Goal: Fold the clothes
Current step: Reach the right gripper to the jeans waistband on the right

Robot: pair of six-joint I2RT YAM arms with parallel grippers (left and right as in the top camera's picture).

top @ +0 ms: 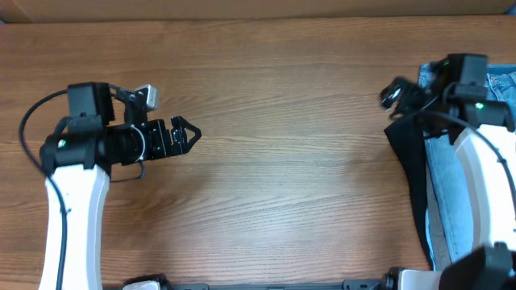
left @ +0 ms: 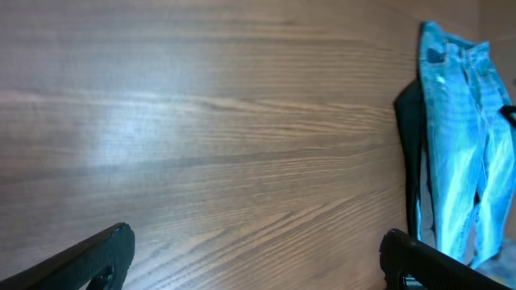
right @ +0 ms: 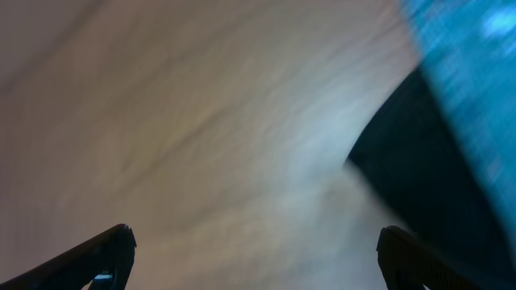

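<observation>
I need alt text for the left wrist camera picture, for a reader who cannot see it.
Light-blue jeans lie at the right edge of a wooden table, a black garment along their left side. The left gripper is open at the bottom edge, holding nothing.

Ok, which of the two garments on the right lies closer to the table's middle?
The black garment: its dark edge lies on the bare-wood side of the light-blue jeans, which sit nearer the table edge.
</observation>
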